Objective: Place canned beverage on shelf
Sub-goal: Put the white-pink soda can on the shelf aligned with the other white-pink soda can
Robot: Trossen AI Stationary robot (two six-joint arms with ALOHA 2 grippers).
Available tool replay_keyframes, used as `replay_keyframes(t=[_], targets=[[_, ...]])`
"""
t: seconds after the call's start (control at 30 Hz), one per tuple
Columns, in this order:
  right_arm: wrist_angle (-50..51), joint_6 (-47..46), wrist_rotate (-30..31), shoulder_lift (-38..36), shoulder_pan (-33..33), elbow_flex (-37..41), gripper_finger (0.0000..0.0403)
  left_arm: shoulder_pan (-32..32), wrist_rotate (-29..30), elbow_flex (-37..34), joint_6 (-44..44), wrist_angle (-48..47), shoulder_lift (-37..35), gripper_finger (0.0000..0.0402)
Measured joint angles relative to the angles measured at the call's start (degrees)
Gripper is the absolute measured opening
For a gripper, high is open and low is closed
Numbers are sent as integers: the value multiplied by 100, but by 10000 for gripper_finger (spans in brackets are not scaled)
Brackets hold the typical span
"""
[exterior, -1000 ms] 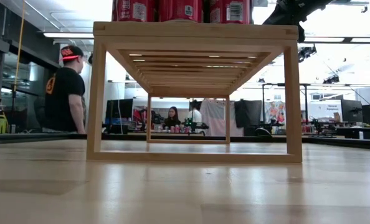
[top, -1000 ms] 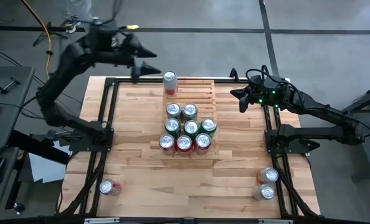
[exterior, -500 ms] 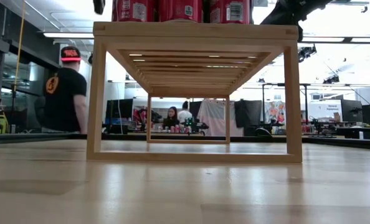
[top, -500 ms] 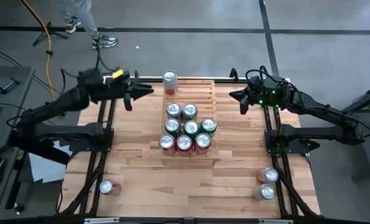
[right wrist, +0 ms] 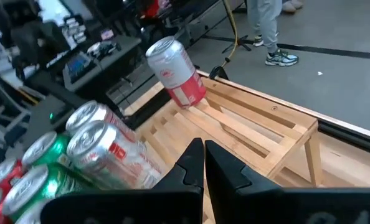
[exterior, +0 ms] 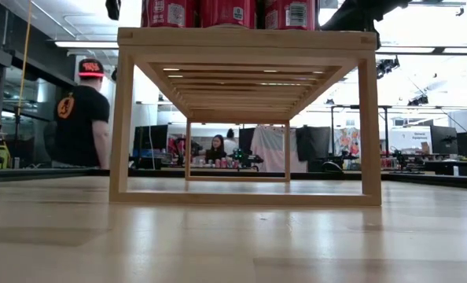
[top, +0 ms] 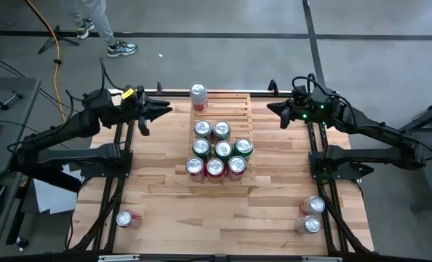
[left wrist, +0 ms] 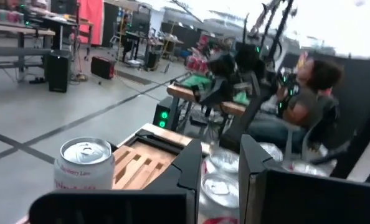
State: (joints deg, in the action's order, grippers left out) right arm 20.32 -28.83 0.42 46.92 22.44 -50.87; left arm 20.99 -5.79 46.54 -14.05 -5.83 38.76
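Nine cans stand on the pale slatted wooden shelf [top: 220,135]; both arms hang back, holding nothing.

High view: the red-and-silver can [top: 198,95] sits alone at the shelf's top edge, left gripper [top: 161,110] pinched together upper left, right gripper [top: 273,110] closed upper right. Low view: red cans top the shelf.

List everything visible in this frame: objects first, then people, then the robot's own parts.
Shelf: one, pale wood slats, table centre.
Shelf cans: eight in the cluster, red and green, silver tops, near end of shelf.
Lone can: one, red and silver, far end of shelf.
Loose cans: two, near right corner of table.
Stray can: one, red, near left corner.
People: several, one in black shirt, red cap, beyond the table.
Left gripper: shut, empty, left of lone can.
Right gripper: shut, empty, right of shelf.
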Motion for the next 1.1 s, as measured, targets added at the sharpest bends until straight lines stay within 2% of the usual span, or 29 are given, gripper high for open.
replay_keyframes(t=[0.17, 0.3, 0.43, 0.53, 0.67, 0.97, 1.1], targets=[[-68, -413, 18, 0, 0, 0, 0, 0, -278, 0, 425, -319, 20, 15], [-66, -477, 62, 0, 2, 0, 0, 0, -263, 0, 427, -364, 66, 15], [-29, -733, 381, 0, 2, 0, 1, 0, -262, 0, 392, -324, 72, 15], [51, -976, 293, 0, 50, 0, 15, 0, -261, 0, 239, -331, 75, 15], [31, -969, -424, 0, 114, 0, 87, 0, -259, 0, -12, -327, 55, 15], [359, 74, -951, 2, 114, -265, 330, 0, -246, 0, -84, -329, 57, 15], [928, 487, -1233, 2, 116, -594, 389, 0, -244, 0, -89, -329, 57, 15]])
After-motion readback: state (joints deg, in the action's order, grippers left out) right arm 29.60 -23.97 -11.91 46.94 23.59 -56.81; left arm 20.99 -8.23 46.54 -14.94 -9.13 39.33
